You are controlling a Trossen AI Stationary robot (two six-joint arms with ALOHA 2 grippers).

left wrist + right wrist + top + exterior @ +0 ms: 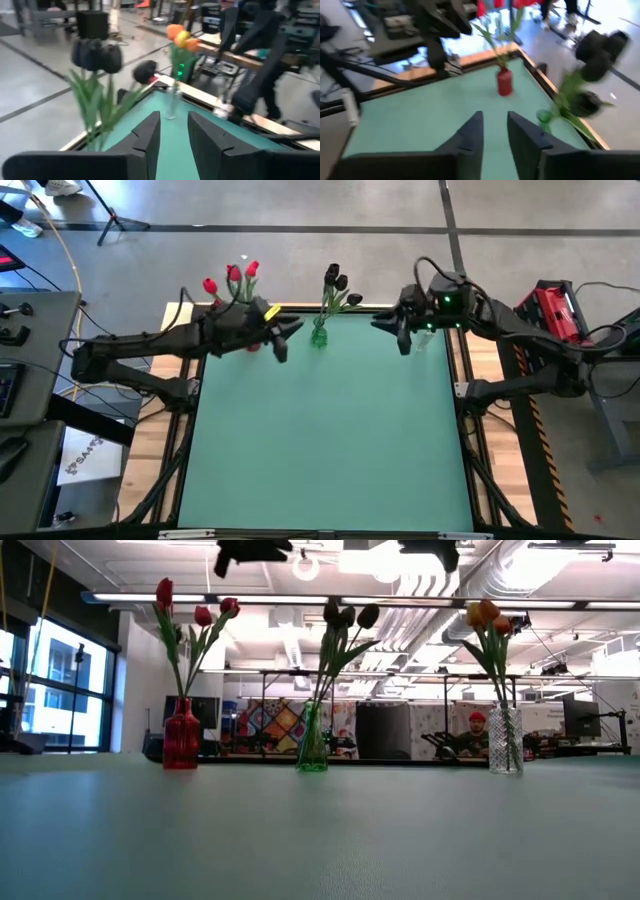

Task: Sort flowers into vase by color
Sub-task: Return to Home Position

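As the left end effector and right end effector flank the green vase, we see both slightly parted, empty.

Beyond the left gripper, grey concrete floor; out past its left, bright windows; above it, light strips and white ducts cross the ceiling.

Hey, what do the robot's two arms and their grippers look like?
Both arms are dark, slim and jointed. The left arm has a yellow mark near its wrist; the right arm shows a green light there, beside a looping black cable. The left gripper and right gripper each have two dark, wedge-shaped fingers.
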